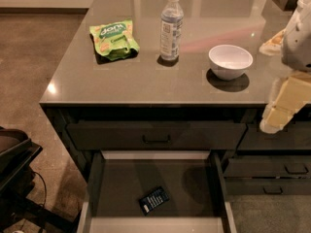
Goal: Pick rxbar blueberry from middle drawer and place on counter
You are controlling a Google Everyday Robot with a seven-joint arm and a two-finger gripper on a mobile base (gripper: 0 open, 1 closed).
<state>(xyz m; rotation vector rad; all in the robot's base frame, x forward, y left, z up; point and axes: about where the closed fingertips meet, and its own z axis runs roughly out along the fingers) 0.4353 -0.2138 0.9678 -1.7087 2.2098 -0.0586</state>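
Note:
The rxbar blueberry (154, 200), a small dark bar with white lettering, lies flat on the floor of the open middle drawer (194, 188), near its front and a little left of centre. The counter (146, 76) is the glossy grey-brown top above the drawers. My gripper (282, 106), pale and cream-coloured, hangs at the right edge of the view, in front of the counter's right front corner. It is well above and to the right of the drawer and holds nothing that I can see.
On the counter stand a green snack bag (114, 39) at the left, a clear water bottle (171, 27) in the middle and a white bowl (230, 60) at the right. A closed top drawer with a black handle (156, 140) sits above the open one. Dark equipment (14, 169) stands at the lower left.

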